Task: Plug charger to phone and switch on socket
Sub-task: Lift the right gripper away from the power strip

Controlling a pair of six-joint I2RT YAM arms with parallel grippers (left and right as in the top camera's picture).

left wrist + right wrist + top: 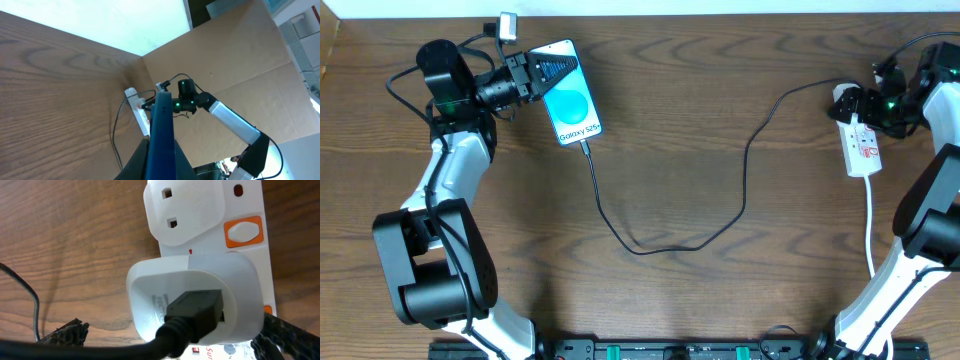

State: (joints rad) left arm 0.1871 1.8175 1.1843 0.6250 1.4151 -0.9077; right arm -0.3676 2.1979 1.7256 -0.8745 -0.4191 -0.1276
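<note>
Pinching the phone (pixel 572 95) by its top end, the left gripper (pixel 532 75) holds it at the far left, with the charger (pixel 740 190) apparently plugged in. The right gripper (pixel 862 102), jaws spread, hovers at the socket (pixel 863 150), which lies lengthwise toward the robot, its orange switches (pixel 243 231) along one edge.

Overhead: top end of phone (pixel 575 100) is covered by left gripper (pixel 542 70); far end of power strip (pixel 863 150) sits partly hidden under right gripper (pixel 855 105). Right wrist: power strip runs off top and bottom edges; label (pixel 210 352) print is blurred, unreadable. Left wrist: phone shows edge-on, screen not visible.
</note>
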